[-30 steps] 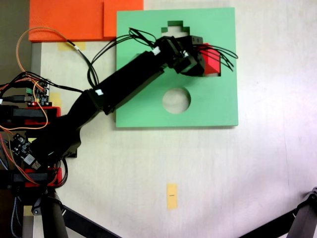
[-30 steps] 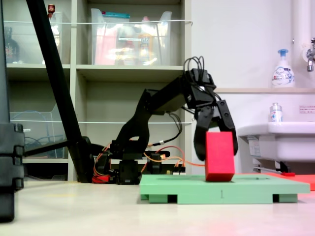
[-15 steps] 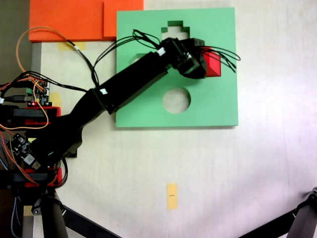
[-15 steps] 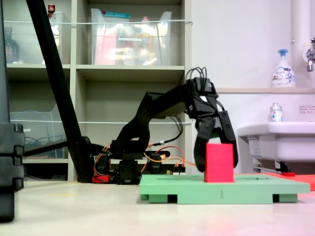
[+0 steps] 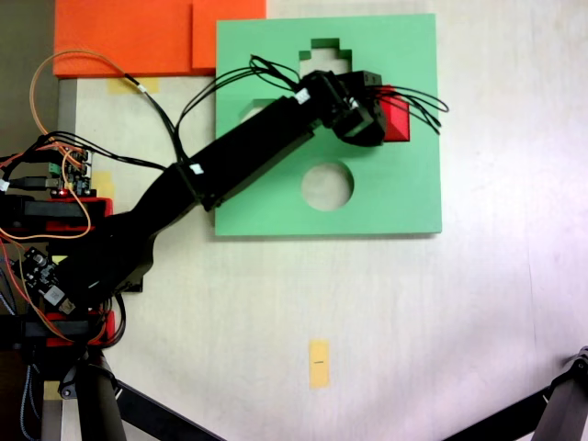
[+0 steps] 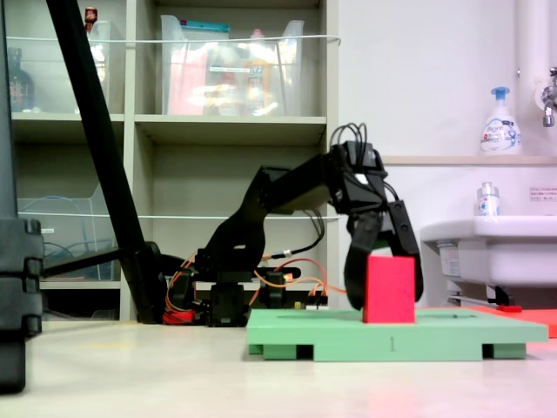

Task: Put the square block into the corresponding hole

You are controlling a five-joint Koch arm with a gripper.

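Observation:
The square block (image 5: 397, 118), a bright red foam piece, stands upright at the right-middle of the green foam board (image 5: 404, 197). Its lower part is sunk into the board, so the corresponding hole is hidden beneath it. In a fixed view from the side, the block (image 6: 389, 283) rises above the board (image 6: 331, 340), and my gripper (image 6: 386, 300) comes down from above with one finger on each side of it, shut on it. From above, the gripper (image 5: 375, 118) covers the block's left part.
The board also has a cross-shaped cut-out (image 5: 322, 48) and a rounded cut-out (image 5: 328, 186). Orange foam sheets (image 5: 138, 37) lie at the upper left, a yellow tag (image 5: 319, 363) below the board, and wiring and boards (image 5: 55, 175) at the arm's base. Tripod legs (image 5: 565, 404) cross the lower corners.
The block was tilted and higher; it has come down and straightened, sinking lower into the board. The gripper came down with it and then nearly stopped.

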